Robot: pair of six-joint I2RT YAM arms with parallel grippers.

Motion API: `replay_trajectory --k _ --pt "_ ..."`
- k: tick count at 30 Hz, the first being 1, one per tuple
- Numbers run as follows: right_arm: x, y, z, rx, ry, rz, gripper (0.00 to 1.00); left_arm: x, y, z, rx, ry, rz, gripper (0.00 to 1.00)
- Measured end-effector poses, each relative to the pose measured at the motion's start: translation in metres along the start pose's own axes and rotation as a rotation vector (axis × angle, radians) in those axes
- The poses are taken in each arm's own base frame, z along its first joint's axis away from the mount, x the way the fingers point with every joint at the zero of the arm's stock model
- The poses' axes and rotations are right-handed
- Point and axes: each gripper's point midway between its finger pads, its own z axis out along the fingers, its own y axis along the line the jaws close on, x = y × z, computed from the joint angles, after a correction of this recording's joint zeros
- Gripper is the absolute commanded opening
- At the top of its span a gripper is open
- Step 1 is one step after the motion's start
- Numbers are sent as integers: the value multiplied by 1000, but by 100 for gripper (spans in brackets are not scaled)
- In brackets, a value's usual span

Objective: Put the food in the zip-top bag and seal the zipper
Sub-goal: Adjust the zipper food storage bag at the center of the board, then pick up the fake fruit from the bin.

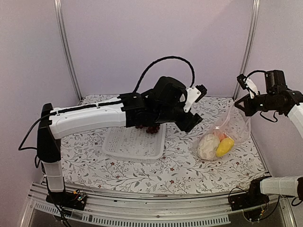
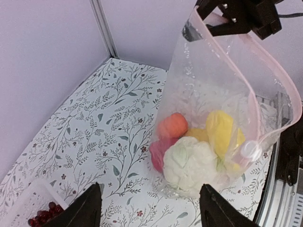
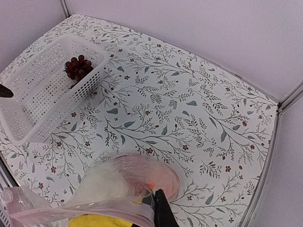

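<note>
Left jaws gape empty above the flowered counter (image 1: 142, 175); right jaws pinch the crinkly clear bag (image 2: 189, 80) at right, which holds knobbly cauliflower (image 2: 189, 161) and smooth yellow pieces (image 2: 220, 130). Grapes (image 3: 78, 66) lie in the perforated basket (image 3: 87, 87), left.

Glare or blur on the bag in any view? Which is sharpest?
Top view: even, soft light, no hard shadows; the bag is small in frame. Left wrist view: sharpest on the food, faint sheen on the plastic, the left claw dark and soft at the bottom edge. Right wrist view: bag too near, blurred; grapes crisp.
</note>
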Motion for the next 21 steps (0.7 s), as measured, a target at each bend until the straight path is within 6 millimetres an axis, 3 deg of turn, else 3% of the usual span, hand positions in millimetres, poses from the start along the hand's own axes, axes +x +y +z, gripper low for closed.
replay_trajectory --k 3,6,9,13,17,21 --pt "1 -4 1 11 -8 11 0 21 25 -11 -61 39 -35 71" --pt "6 -2 2 7 -9 16 0 50 69 -18 -150 90 -106 73" --pt "12 0 1 4 -10 20 0 93 119 -24 -258 166 -185 75" --pt "14 3 -2 -5 -23 21 0 162 165 -31 -359 286 -296 73" --pt "16 5 -3 -6 -28 26 0 216 194 -40 -417 376 -404 67" --pt "16 5 -3 -10 -30 27 0 246 216 -48 -445 409 -494 57"
